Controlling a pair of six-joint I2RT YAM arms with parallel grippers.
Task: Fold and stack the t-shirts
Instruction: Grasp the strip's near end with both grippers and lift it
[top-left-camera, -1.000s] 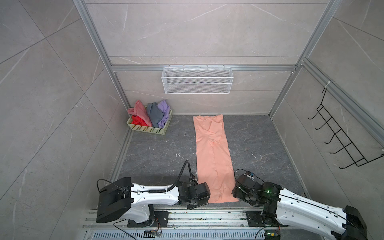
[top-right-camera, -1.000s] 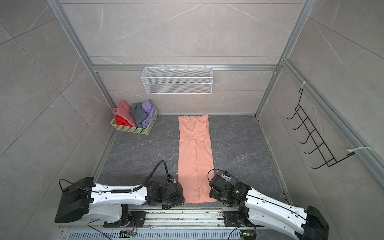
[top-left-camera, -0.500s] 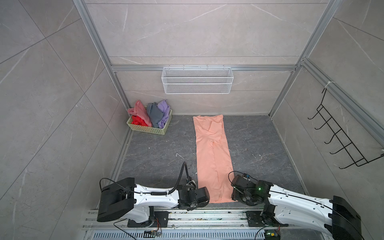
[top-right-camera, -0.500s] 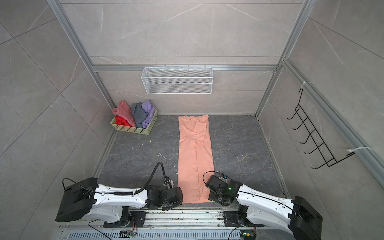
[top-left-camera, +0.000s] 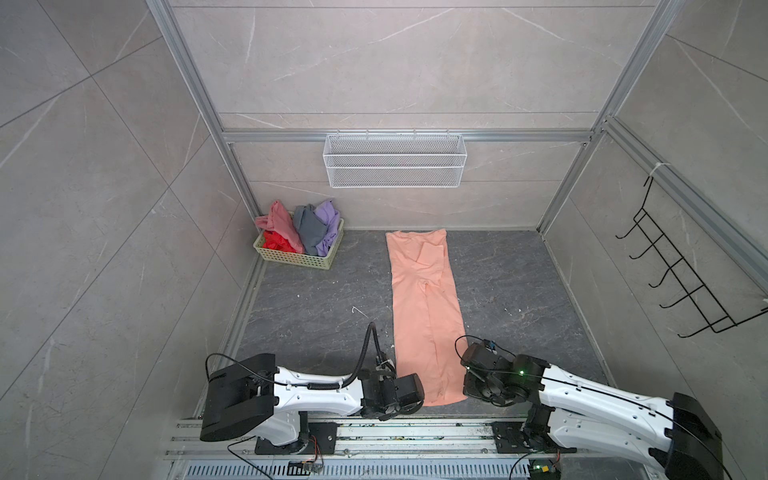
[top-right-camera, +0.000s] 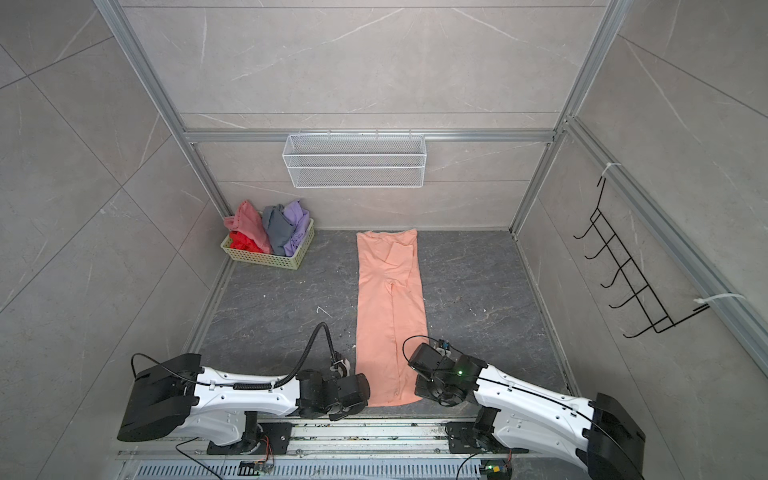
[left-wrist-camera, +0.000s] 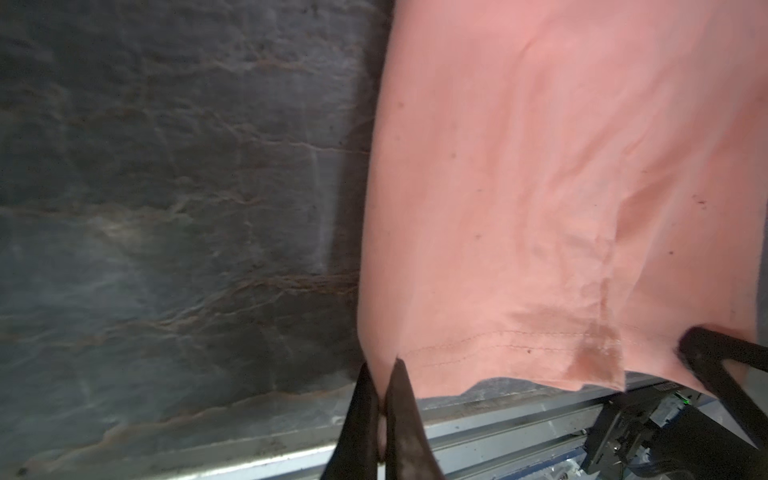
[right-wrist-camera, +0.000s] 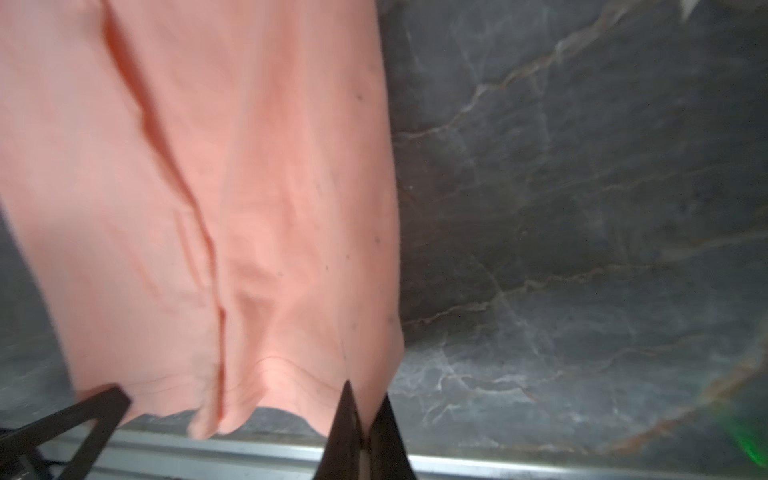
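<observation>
The peach-orange t-shirt (top-left-camera: 424, 307) (top-right-camera: 390, 307) lies on the dark floor, folded lengthwise into a long narrow strip. My left gripper (left-wrist-camera: 381, 365) is shut on the hem's near left corner, with cloth (left-wrist-camera: 540, 187) pinched between its fingers. My right gripper (right-wrist-camera: 365, 392) is shut on the near right corner of the same hem (right-wrist-camera: 249, 187), which is lifted and rippled. In both top views the wrists (top-left-camera: 411, 397) (top-left-camera: 469, 390) cover those corners. Dusty pink (top-left-camera: 280, 224), red (top-left-camera: 274, 241), grey (top-left-camera: 309, 228) and lavender (top-left-camera: 326, 226) t-shirts sit crumpled in the basket.
The pale green lattice basket (top-left-camera: 299, 261) stands at the back left corner. A white wire shelf (top-left-camera: 395, 166) hangs on the back wall and a black hook rack (top-left-camera: 685, 282) on the right wall. A metal rail (top-left-camera: 374, 432) runs along the front edge just in front of the hem.
Both grippers have gone from open to shut on the near hem corners of the peach-orange t-shirt. Both wrists have drawn in closer to the hem.
</observation>
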